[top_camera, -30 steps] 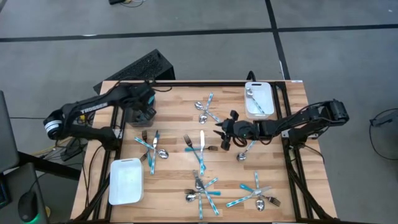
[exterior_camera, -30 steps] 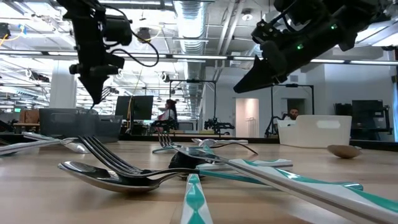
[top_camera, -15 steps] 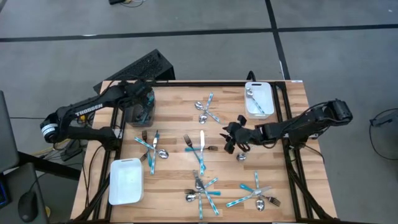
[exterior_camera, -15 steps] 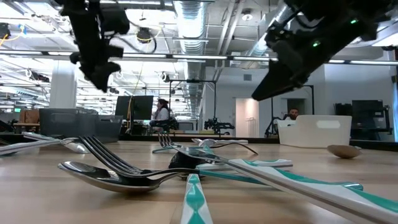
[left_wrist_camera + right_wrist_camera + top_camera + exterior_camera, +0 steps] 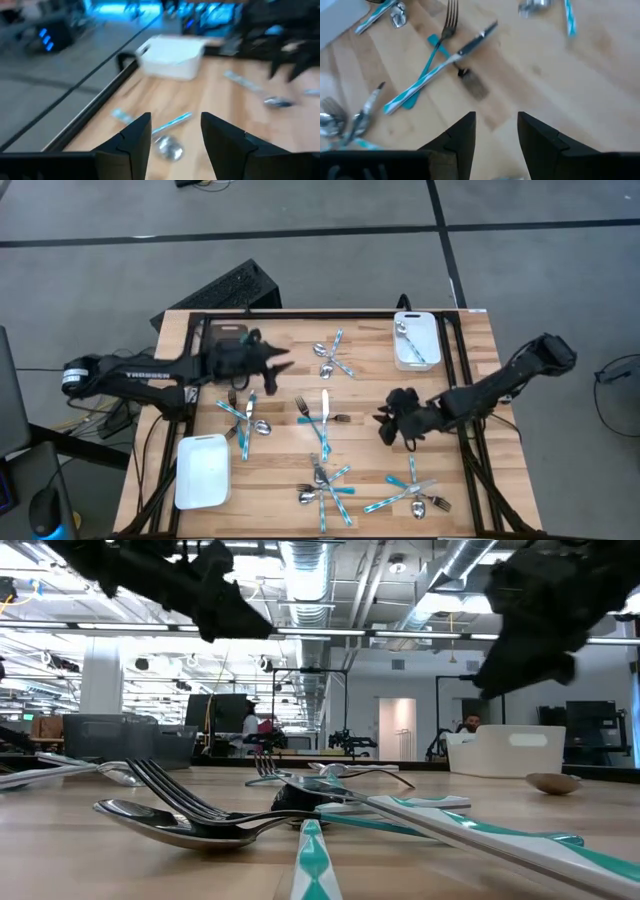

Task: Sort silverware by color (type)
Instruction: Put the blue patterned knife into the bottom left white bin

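The silverware lies on the wooden table [image 5: 280, 480] in loose crossed clusters of teal-handled forks, spoons and knives [image 5: 322, 416] [image 5: 325, 485] [image 5: 410, 495] [image 5: 333, 358] [image 5: 245, 412]. My left gripper [image 5: 285, 360] stands open above the table between the dark grey tray [image 5: 228, 338] and the far cluster, pointing almost level toward the right; its wrist view shows a teal-handled spoon [image 5: 169, 137] on the table ahead of it. My right gripper [image 5: 383, 428] is open above the table's middle right, slanting down, with crossed cutlery [image 5: 445, 60] ahead. Neither holds anything.
A white tray [image 5: 415, 340] at the far right has a single spoon in it. Another white tray [image 5: 202, 470] sits near the left front. Black frame rails [image 5: 462, 380] run along the table's sides. Bare wood lies between the clusters.
My left gripper has swung from above the dark grey tray toward the table's right and tipped up from pointing down to almost level. My right gripper has moved toward the near edge and a little right, rolling as it went. The silverware on the table has kept still.
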Tool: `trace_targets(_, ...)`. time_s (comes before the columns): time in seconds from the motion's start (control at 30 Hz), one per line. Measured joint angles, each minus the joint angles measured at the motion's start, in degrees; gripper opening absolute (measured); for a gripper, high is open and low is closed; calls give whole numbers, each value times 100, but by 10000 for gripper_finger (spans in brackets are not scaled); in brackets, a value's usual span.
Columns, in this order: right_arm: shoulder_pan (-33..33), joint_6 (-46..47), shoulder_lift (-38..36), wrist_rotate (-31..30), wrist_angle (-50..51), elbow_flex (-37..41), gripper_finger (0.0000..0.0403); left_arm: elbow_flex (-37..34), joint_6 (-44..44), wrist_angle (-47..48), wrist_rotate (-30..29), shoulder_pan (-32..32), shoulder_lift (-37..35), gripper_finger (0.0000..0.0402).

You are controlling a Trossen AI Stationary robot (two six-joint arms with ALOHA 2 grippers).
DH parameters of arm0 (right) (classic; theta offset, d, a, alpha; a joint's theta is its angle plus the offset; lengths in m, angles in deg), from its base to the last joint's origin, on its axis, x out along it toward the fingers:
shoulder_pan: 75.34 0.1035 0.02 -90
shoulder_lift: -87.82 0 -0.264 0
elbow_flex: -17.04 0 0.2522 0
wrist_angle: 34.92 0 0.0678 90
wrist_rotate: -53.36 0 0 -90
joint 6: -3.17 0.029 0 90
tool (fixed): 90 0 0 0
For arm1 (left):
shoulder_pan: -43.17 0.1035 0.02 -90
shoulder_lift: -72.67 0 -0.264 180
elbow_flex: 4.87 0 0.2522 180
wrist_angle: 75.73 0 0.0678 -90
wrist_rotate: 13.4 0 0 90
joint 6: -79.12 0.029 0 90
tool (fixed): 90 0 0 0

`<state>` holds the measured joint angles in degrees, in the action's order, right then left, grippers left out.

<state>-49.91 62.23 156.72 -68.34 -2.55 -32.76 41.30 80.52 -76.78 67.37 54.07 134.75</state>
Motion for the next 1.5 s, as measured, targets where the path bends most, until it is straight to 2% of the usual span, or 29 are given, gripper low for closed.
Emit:
trace_targets(0.13, 586, 1178, 281, -174, -30, 0, 161, -383, -33, -695, -7, -527, -2, 159)
trace_targets(0.23, 1008, 1813, 644, -541, -455, 0, 153, -612, -172, -1059, -15, -909, 52, 159)
trace_targets(0.37, 1338, 2088, 1358, -815, -1049, -313, 145, -781, -334, -1174, -11, -1352, 199, 159)
trace_targets(0.47, 1445, 2065, 1928, -867, -943, -938, 142, -803, -369, -1199, -63, -1595, 315, 159)
trace_targets(0.57, 1494, 2030, 2450, -770, -314, -1716, 141, -803, -401, -1262, -127, -1787, 405, 159)
trace_targets(0.73, 1606, 2397, 3178, -355, 1458, -3100, 141, -801, -401, -1308, -279, -2035, 417, 159)
trace_targets(0.87, 1690, 2641, 3647, -18, 2502, -3908, 141, -801, -401, -1300, -483, -2199, 417, 159)
trace_targets(1.07, 1713, 2557, 4027, 1534, 2970, -4303, 141, -801, -410, -1294, -643, -2433, 472, 159)
trace_targets(1.13, 1709, 2325, 4035, 1671, 3065, -4301, 141, -801, -417, -1336, -650, -2512, 550, 159)
trace_targets(1.23, 1539, 1936, 4022, 1307, 3101, -4301, 141, -796, -511, -1470, -904, -2630, 746, 159)
trace_targets(1.4, 814, 1096, 4074, 78, 2617, -4306, 141, -794, -1111, -1676, -1611, -2804, 1202, 159)
trace_targets(1.5, 218, 439, 4244, 191, 1826, -4249, 141, -794, -1503, -1608, -1966, -2918, 1388, 159)
